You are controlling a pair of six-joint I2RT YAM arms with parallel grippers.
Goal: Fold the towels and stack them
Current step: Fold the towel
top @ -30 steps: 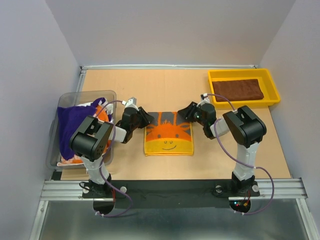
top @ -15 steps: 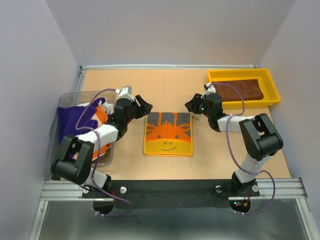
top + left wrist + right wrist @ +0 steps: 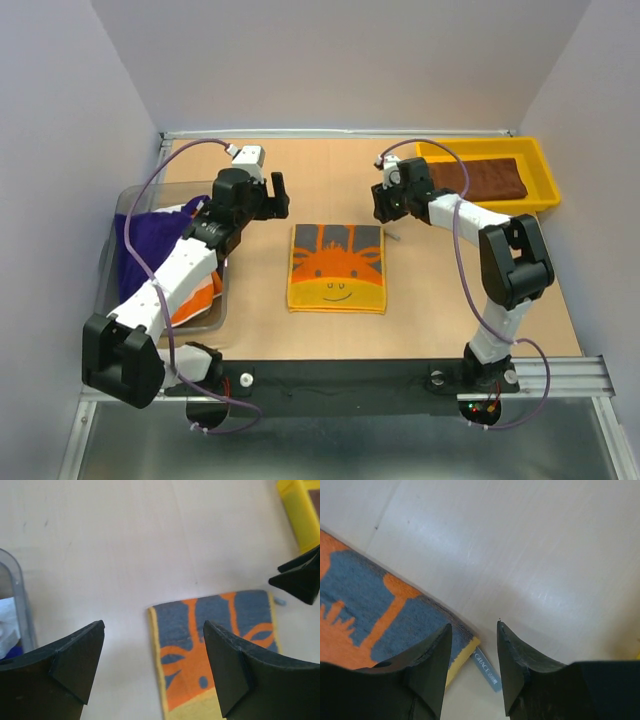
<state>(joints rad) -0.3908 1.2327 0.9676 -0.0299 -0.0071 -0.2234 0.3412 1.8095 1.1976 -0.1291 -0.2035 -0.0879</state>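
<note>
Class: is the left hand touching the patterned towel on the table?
Apart. The left wrist view shows the open hand raised beside the towel, bare table and the towel's edge between its fingers.

Tan wooden table [image 3: 330,175]. On it lie a folded patterned towel [image 3: 337,268], a yellow tray [image 3: 540,160] and a clear bin [image 3: 130,195].

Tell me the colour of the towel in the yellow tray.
Dark brown towel; top external view shows it best.

The only writing I can make out is "GRACE" in pale letters on a small blue-grey tag [image 3: 486,670] sticking out from the corner of the orange, grey and yellow patterned towel [image 3: 370,610] lying flat on the table [image 3: 530,545].
</note>
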